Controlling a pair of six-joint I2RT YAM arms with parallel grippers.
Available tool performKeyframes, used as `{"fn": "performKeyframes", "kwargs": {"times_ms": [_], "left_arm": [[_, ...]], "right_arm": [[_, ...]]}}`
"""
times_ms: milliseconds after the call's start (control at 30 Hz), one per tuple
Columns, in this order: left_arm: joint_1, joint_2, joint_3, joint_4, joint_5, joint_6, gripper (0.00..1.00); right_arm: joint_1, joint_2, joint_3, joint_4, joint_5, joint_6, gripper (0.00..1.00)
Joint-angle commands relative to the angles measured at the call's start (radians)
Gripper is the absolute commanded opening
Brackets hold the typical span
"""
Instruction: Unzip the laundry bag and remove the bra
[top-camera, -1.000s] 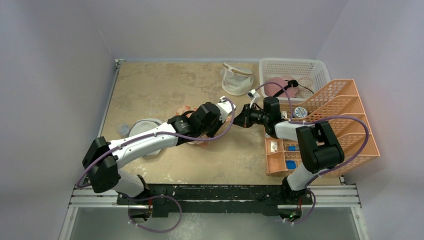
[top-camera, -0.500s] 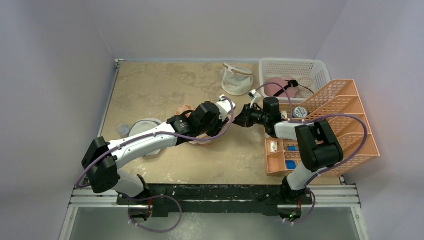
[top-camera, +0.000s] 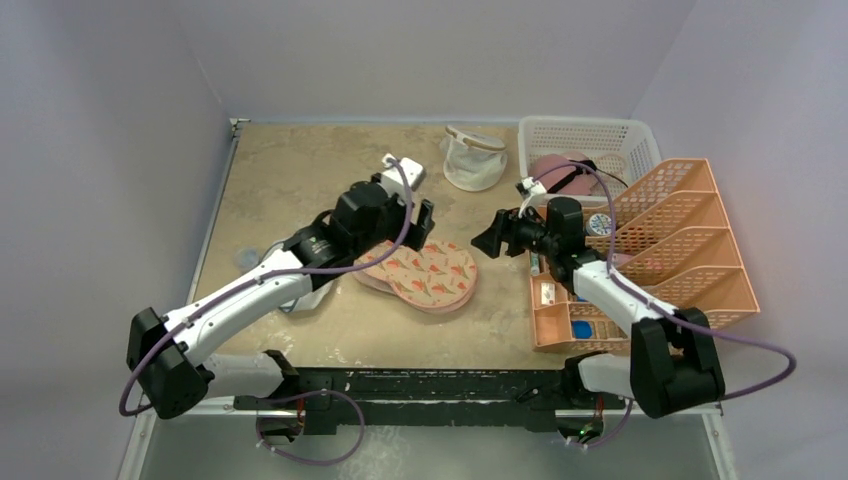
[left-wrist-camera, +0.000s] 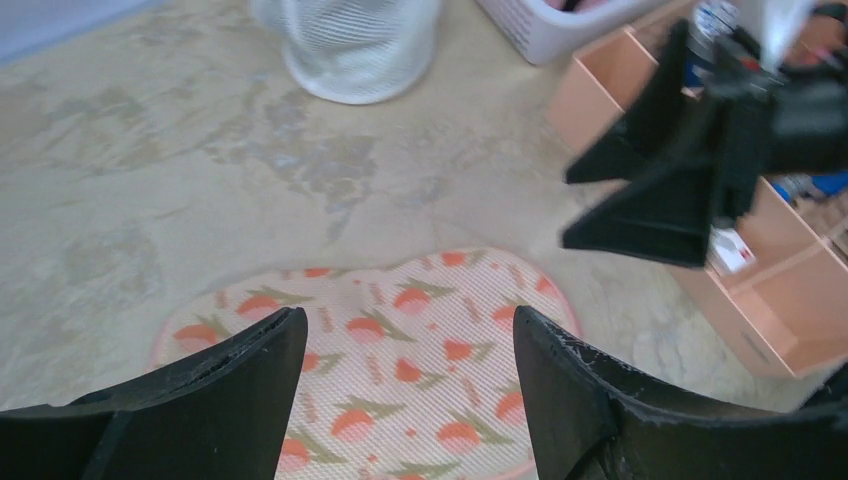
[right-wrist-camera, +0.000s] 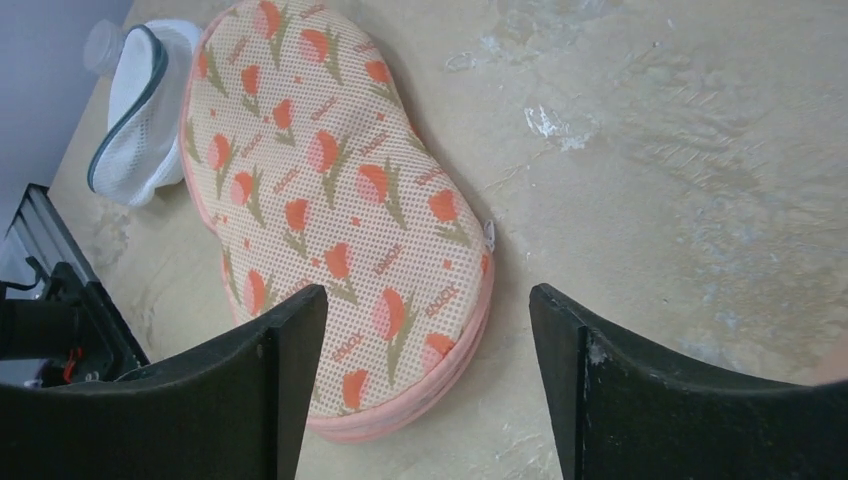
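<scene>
Claws on both arms are spread wide with nothing in them. Left claw (left-wrist-camera: 408, 318) hangs over the laundry bag (top-camera: 425, 275), and right claw (right-wrist-camera: 428, 295) hovers just off the bag's right end, pointing at it. Bag's lying flat on the tabletop (top-camera: 300, 170) and looks fully zipped. No bra showing, so I'd guess it's inside. There's a little pale tab (right-wrist-camera: 488, 236) on the bag's edge nearest the right claw. Might be the zip pull, too small to call.

Round white mesh pouch (right-wrist-camera: 135, 110) sits right against the bag's left end. The mesh cup pouch (top-camera: 472, 160) is well behind the bag, and the orange organiser (top-camera: 650, 250) is off to its right.

What worries me: nothing's pinning the bag, so tugging the zip could just drag the whole thing along. Pinching fabric instead of the tab is an easy miss. And both claws crowding one end could bump.
</scene>
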Motion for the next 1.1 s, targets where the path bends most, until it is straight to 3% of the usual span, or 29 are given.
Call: {"fn": "performKeyframes", "kwargs": {"times_ms": [0,100,300,600,867,1067], "left_arm": [[0.100,-0.071,-0.028,0.111,-0.066,-0.101,0.76],[0.141,-0.105,-0.043,0.118,-0.168,-0.138,0.78],[0.202,-0.182,-0.076,0.114,-0.439,-0.210,0.83],[0.305,-0.363,-0.156,0.148,-0.692,-0.261,0.84],[0.307,-0.445,-0.202,0.183,-0.762,-0.232,0.84],[0.307,-0.421,-0.193,0.175,-0.738,-0.235,0.84]], "right_arm": [[0.015,-0.087,0.049,-0.128,0.084,-0.052,0.79],[0.080,-0.090,0.085,-0.163,0.139,-0.079,0.82],[0.334,-0.007,0.185,-0.217,0.296,-0.107,0.86],[0.713,0.172,0.384,-0.408,0.686,-0.141,0.89],[0.921,0.396,0.604,-0.647,1.015,-0.139,0.90],[0.960,0.495,0.672,-0.708,1.077,-0.137,0.85]]}}
